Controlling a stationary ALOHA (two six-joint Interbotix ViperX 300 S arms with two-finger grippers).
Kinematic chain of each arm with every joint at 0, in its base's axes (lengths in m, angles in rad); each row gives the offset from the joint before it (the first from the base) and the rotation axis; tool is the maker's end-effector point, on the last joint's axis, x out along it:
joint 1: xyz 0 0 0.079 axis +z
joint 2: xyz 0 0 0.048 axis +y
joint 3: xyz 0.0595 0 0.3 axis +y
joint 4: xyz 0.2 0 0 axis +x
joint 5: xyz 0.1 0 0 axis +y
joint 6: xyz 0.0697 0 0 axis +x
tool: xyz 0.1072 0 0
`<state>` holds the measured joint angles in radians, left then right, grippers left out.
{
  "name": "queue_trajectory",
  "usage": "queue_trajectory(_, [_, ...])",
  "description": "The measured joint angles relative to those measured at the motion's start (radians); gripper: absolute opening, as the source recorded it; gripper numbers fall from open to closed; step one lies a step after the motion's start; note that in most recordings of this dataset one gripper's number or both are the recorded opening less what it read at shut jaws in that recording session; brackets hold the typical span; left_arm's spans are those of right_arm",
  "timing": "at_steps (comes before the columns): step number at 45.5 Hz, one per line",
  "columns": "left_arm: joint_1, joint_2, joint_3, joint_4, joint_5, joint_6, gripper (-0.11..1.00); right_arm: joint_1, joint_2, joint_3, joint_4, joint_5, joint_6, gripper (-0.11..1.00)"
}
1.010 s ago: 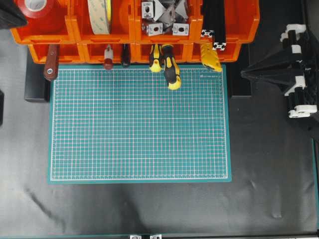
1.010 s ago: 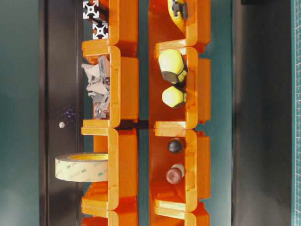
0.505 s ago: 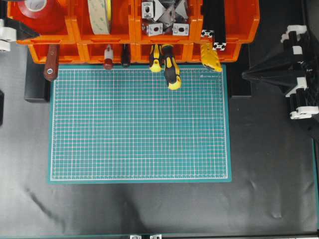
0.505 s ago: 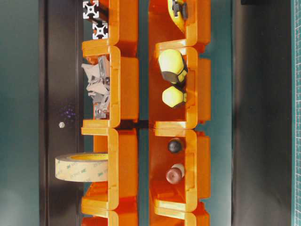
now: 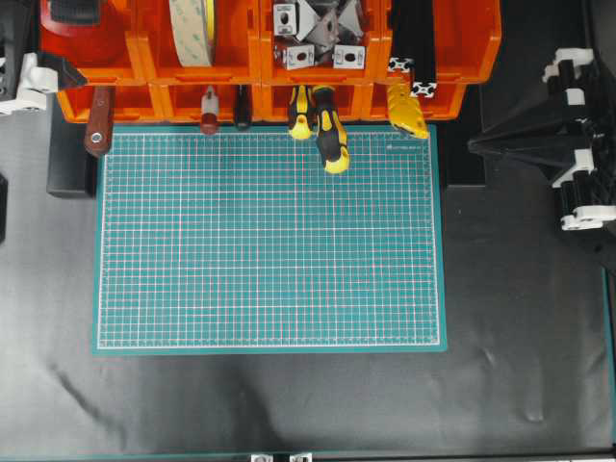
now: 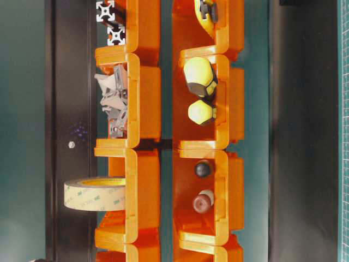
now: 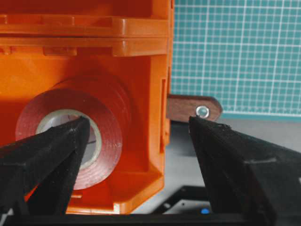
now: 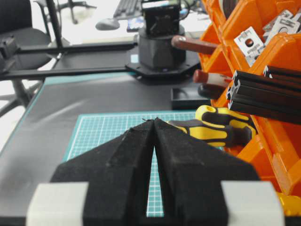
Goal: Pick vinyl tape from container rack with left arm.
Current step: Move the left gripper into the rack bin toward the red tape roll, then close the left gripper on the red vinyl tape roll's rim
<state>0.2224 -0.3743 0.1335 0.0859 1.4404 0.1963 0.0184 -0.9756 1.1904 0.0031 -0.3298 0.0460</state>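
We see the left gripper [image 7: 136, 141] w/ jaws spread wide, nothing held betw. them. In the left wrist view one black finger [image 7: 47, 160] sits in front of the vinyl tape [image 7: 70, 136], overlapping its white core; we can't tell whether it touches. The other finger is outside the bin wall, over the dark table, near a brown wooden handle [image 7: 188, 107] w/ a metal rivet. The tape, red and ring-shaped, lies inside the end bin of the container rack [image 7: 94, 52], tilted toward the camera against the bin floor. From overhead the rack [image 5: 260, 63] runs along the top edge, two rows of orange bins, and the tape's bin is top-left; the left arm [image 5: 29, 72] covers only part of it there, so most of the red [image 5: 58, 32] tape shows. Next bin along holds a cream tape roll [image 5: 192, 29] standing on edge, then metal brackets [image 5: 313, 34], then black aluminium profiles [image 5: 414, 38]. Lower row has tool handles sticking out over the green cutting mat [image 5: 269, 241], incl. yellow-black screwdrivers [image 5: 327, 125]. The right gripper [image 8: 153, 127] has its fingers pressed together, tips meeting, holding nothing; it hangs over the table at the right side, well apart from the rack's tape bin. In the overhead view it [image 5: 476, 144] points toward the mat's right edge.
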Motion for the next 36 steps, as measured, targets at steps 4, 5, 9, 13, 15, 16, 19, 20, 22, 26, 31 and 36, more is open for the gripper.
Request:
queue_trajectory(4, [0.009, 0.0, 0.003, 0.0, 0.0, 0.0, 0.83, -0.002, 0.0, 0.0, 0.0, -0.002, 0.0, 0.01])
queue_trajectory(5, [0.014, 0.002, 0.005, 0.0, 0.0, 0.0, 0.83, -0.002, 0.0, 0.0, 0.0, 0.0, 0.0, 0.01])
queue_trajectory(9, [0.029, 0.002, 0.006, -0.002, 0.0, 0.0, 0.83, -0.002, 0.0, 0.0, 0.0, 0.0, 0.0, 0.01])
queue_trajectory(13, [0.041, 0.002, 0.008, -0.002, -0.002, 0.005, 0.83, 0.0, 0.0, 0.0, 0.0, -0.002, 0.0, 0.01])
queue_trajectory(15, [0.044, 0.002, 0.006, 0.0, -0.002, 0.008, 0.83, 0.0, 0.0, 0.0, 0.0, 0.0, 0.0, 0.01])
queue_trajectory(16, [0.044, 0.002, 0.008, -0.002, -0.002, 0.009, 0.83, -0.002, 0.0, 0.0, -0.002, 0.0, 0.0, 0.01])
queue_trajectory(19, [0.044, 0.002, 0.008, 0.0, -0.002, 0.009, 0.83, 0.0, 0.0, 0.0, -0.002, -0.002, 0.0, 0.01])
queue_trajectory(20, [0.044, 0.002, 0.008, -0.002, -0.002, 0.011, 0.83, -0.002, 0.0, 0.002, 0.0, 0.0, 0.0, 0.01])
queue_trajectory(22, [0.046, 0.002, 0.008, 0.0, 0.0, 0.011, 0.83, 0.0, 0.0, 0.0, 0.0, 0.0, 0.0, 0.01])
queue_trajectory(26, [0.046, 0.002, 0.008, -0.002, 0.0, 0.012, 0.83, 0.0, 0.0, 0.0, 0.0, -0.002, 0.0, 0.01])
queue_trajectory(31, [0.049, 0.002, 0.008, 0.0, -0.002, 0.012, 0.83, 0.0, 0.0, 0.0, -0.002, 0.0, 0.0, 0.01])
queue_trajectory(36, [0.049, 0.002, 0.008, 0.0, -0.002, 0.012, 0.83, -0.002, 0.0, 0.0, 0.0, -0.002, 0.0, 0.01])
